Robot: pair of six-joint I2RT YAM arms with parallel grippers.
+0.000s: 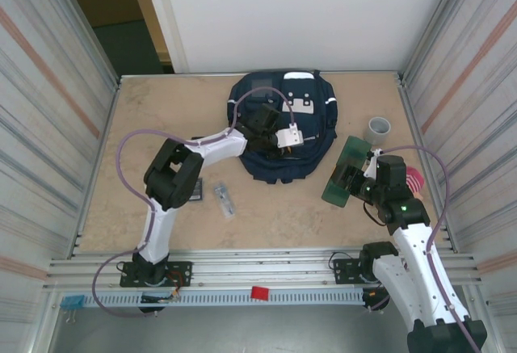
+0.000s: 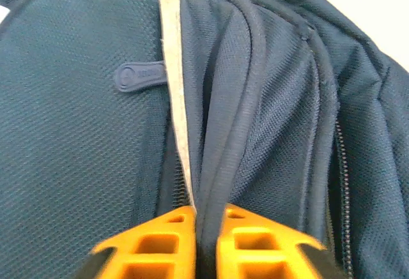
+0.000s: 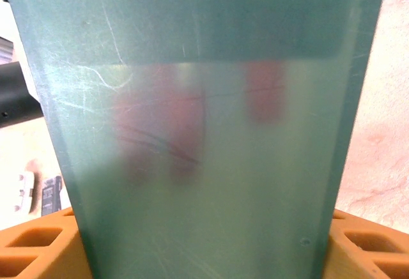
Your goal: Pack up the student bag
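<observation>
The student bag (image 1: 303, 94) lies flat at the far middle of the counter (image 1: 161, 119). It looks soft and floppy, bulky rather than heavy, so it would likely sag and slide if it were dragged by one point. The firm corded edges and the rubber pull tab (image 2: 136, 76) seem the best places to hold it. The left fingers (image 2: 182, 234) are clenched on one dark cord beside a white stripe (image 2: 171, 68).

To the right of the bag, and nearer, the right fingers (image 3: 367, 244) grasp a green translucent pencil case (image 1: 346, 171). It looks stiff and smooth, and it may slip. A grey cylinder (image 1: 378, 129) stands just beyond the case, near its path to the bag. A pink striped thing (image 1: 414, 180) sits partly hidden at the right arm. On the near left, a dark flat item (image 1: 195, 190) and a small clear item (image 1: 225, 200) lie well clear of the bag.
</observation>
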